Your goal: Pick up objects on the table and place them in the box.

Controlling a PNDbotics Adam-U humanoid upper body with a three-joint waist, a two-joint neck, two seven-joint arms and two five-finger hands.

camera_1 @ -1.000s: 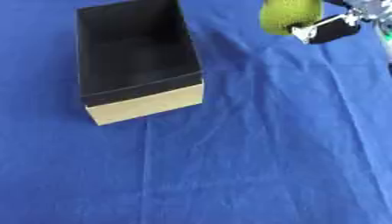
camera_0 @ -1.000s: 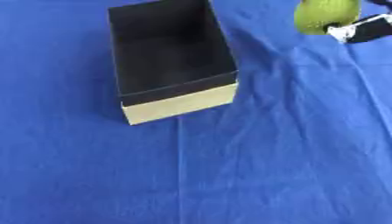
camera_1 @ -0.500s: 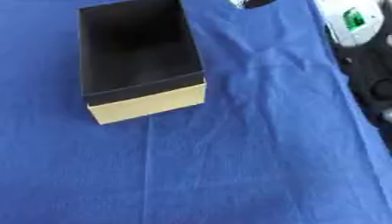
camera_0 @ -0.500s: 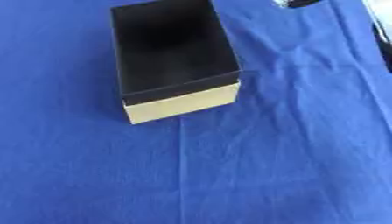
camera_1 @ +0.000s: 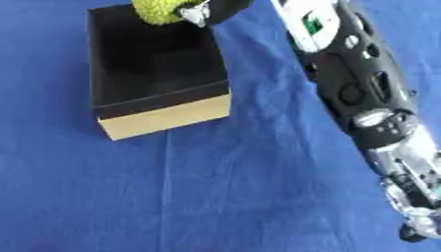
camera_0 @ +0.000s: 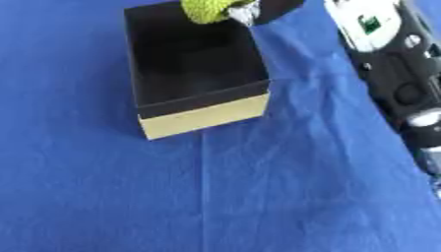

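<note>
Left eye view shows a blue cloth (camera_0: 258, 197) covering the whole table, creased in long soft folds that run down from the box toward the near edge. Left of centre, in the upper half, stands the box (camera_0: 194, 74): an open rectangular carton with a black inside and black upper walls, its near end wall pale tan below a dark band. It sits slightly askew, its long sides running away from the camera. Its inside is dark and nothing can be made out lying in it.

Over the far end of the box, at the top edge of the picture, is a yellow-green toy durian with a rough, spiky surface. It is cut off by the frame at the top and shows against the black inside of the box, above its far rim. Just to the right of the durian, touching it, is the right hand (camera_1: 211, 10), black with a silvery tip against the durian; its fingers are curled round the durian and hold it.

Farther right, the right arm (camera_1: 362, 98) runs from the top of the picture down along the right edge to the lower corner: a white cover with a small green mark near the top, then black casing, then silver joints low down.
</note>
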